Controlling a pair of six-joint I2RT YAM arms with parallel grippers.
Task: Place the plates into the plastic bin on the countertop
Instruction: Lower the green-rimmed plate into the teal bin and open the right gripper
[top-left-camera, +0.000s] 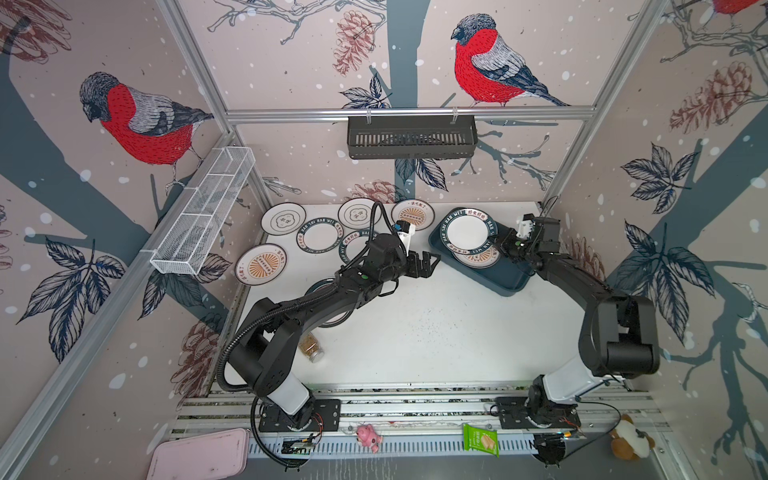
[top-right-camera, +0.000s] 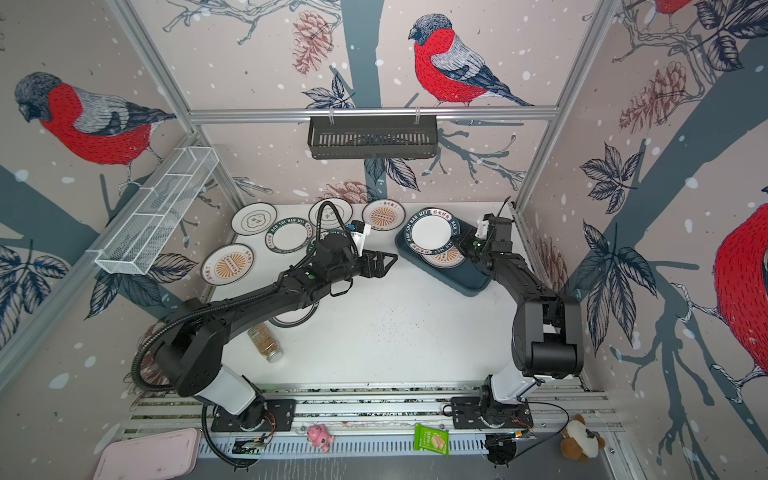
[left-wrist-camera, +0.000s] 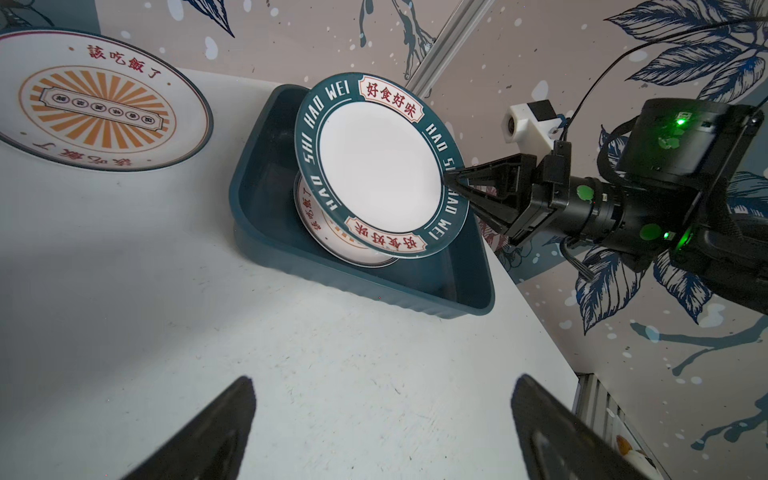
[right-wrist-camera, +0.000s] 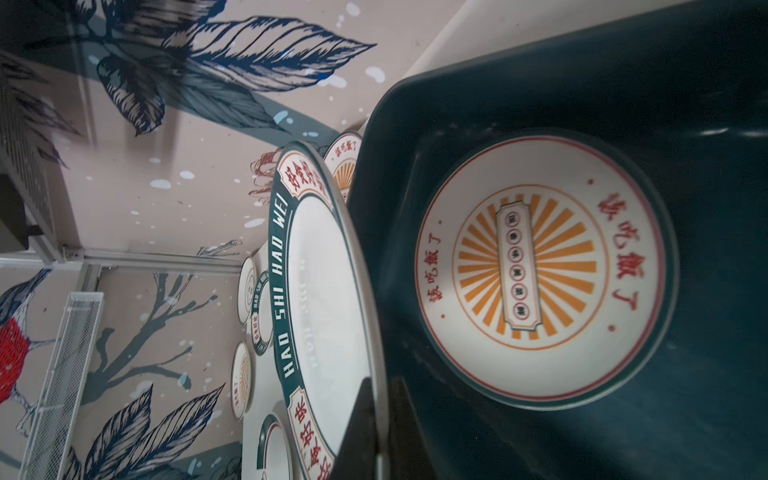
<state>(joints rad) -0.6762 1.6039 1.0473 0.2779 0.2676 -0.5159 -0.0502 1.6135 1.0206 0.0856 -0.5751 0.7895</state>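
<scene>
My right gripper (top-left-camera: 496, 241) (right-wrist-camera: 380, 382) is shut on the rim of a green-rimmed plate (top-left-camera: 467, 230) (left-wrist-camera: 374, 166). It holds the plate tilted above the far end of the plastic bin (top-left-camera: 509, 278) (left-wrist-camera: 374, 286). A sunburst plate (top-left-camera: 478, 258) (right-wrist-camera: 544, 266) lies flat inside the bin, beneath the held plate. My left gripper (top-left-camera: 432, 266) (left-wrist-camera: 382, 382) hangs open and empty over the bare countertop (top-left-camera: 436, 332), just left of the bin. Several more plates lie at the back left, among them a cloud plate (top-left-camera: 283, 219) and a sunburst plate (top-left-camera: 261, 264). One plate (top-left-camera: 332, 316) is mostly hidden under my left arm.
A spice jar (top-left-camera: 311, 347) lies on its side by the left arm's base. A black slotted basket (top-left-camera: 409, 137) hangs on the back rail and a white wire basket (top-left-camera: 203, 216) on the left rail. A pink tray (top-left-camera: 199, 455), a snack pack (top-left-camera: 480, 440) and toys sit beyond the front rail.
</scene>
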